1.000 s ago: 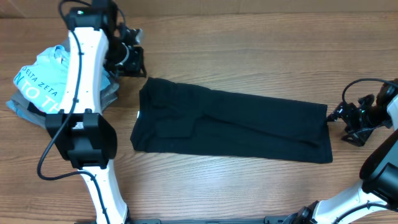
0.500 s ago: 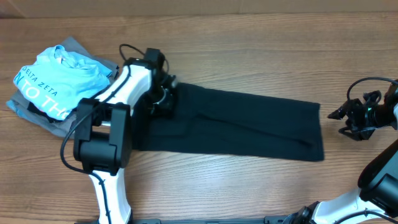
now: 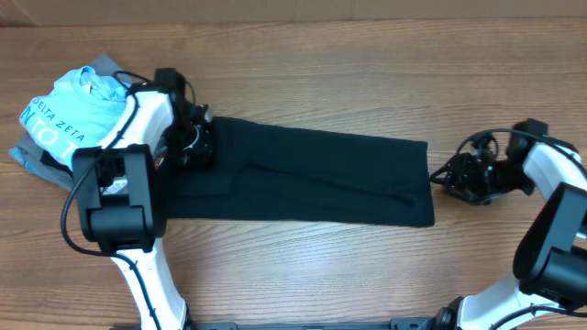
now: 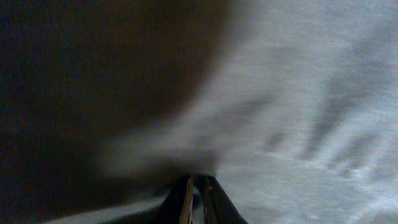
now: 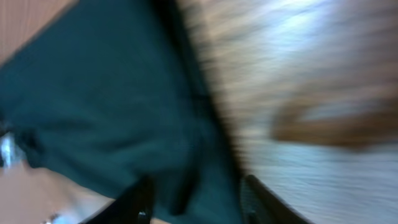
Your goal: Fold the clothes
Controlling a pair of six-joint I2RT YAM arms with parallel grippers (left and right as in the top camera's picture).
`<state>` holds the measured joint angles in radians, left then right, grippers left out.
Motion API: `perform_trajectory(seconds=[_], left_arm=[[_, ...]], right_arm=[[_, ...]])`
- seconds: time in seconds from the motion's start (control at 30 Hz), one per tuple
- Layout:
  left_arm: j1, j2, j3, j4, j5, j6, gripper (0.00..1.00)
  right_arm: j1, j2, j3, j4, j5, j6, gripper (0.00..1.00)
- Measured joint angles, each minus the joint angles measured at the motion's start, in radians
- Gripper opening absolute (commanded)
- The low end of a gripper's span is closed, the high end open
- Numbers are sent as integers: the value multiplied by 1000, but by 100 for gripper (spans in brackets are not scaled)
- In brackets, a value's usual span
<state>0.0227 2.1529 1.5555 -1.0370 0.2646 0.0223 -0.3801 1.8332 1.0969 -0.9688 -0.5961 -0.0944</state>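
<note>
Overhead, the black T-shirt (image 3: pixel 321 179) lies long across the table (image 3: pixel 321 266). My left gripper (image 3: pixel 197 148) is pinched together on its left end; my right gripper (image 3: pixel 447 176), jaws apart, has the right hem between them.

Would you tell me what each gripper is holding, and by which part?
The left gripper seems to pinch the black T-shirt near its top-left corner; the right gripper stands open at its right edge.

Robot lab: table (image 3: pixel 367 82), left arm (image 3: pixel 124 197), right arm (image 3: pixel 559 229)
</note>
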Motion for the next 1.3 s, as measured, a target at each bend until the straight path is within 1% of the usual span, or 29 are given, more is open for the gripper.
perform_trajectory(seconds=[0.07,0.1,0.13,0.2,0.23,0.27,0.37,0.43,0.53,0.57,0.6,0.7,0.73,0.8,0.83,0.9,1.0,1.07,1.17,1.2,1.27,1.3], left_arm=[[-21,10,45,-50,0,7,12],[-31,15,80,-87,0,8,12],[-42,16,134,-126,0,11,12],[-45,19,220,-200,0,12,12],[-45,19,248,-220,0,13,12],[-45,19,325,-277,0,14,12],[-45,21,457,-380,-2,14,12],[-45,21,546,-426,-1,14,13],[-45,21,634,-470,-1,14,13],[-45,21,644,-476,-1,14,13],[-45,23,660,-499,-1,14,12],[-45,23,689,-546,-1,14,11],[-45,23,694,-559,-1,14,11],[-45,23,706,-592,-2,14,11],[-45,23,710,-607,-4,14,11],[-45,23,710,-620,-4,14,11],[-45,23,710,-628,-4,14,11],[-45,23,710,-629,-4,14,11],[-45,23,710,-632,-4,14,11],[-45,23,710,-632,-4,14,12],[-45,23,710,-631,-4,14,12],[-45,23,710,-632,-4,14,12]], right_arm=[[26,0,0,-2,-70,-38,45],[41,0,0,-1,-108,-54,60],[56,0,0,-3,-142,-61,60],[62,0,0,-23,-126,-28,61],[62,0,0,-44,-103,0,61],[62,0,-1,-66,-77,39,61],[62,0,-9,-134,-57,144,62],[62,0,-25,-140,-58,201,63],[62,0,-61,-122,-76,279,62],[64,-1,-71,-94,-81,307,56],[67,-2,-79,-72,-80,332,45],[76,-2,-101,21,-85,428,23],[79,-2,-109,50,-86,456,19],[80,-2,-116,90,-79,501,8],[80,-2,-115,111,-68,531,6],[80,-2,-105,104,-53,521,4],[80,-5,-28,34,-29,415,4],[80,-35,10,-18,10,348,4],[80,-84,28,-76,55,302,10],[80,-96,30,-108,78,286,15],[80,-97,30,-151,105,263,42],[79,-97,29,-179,120,245,48]])
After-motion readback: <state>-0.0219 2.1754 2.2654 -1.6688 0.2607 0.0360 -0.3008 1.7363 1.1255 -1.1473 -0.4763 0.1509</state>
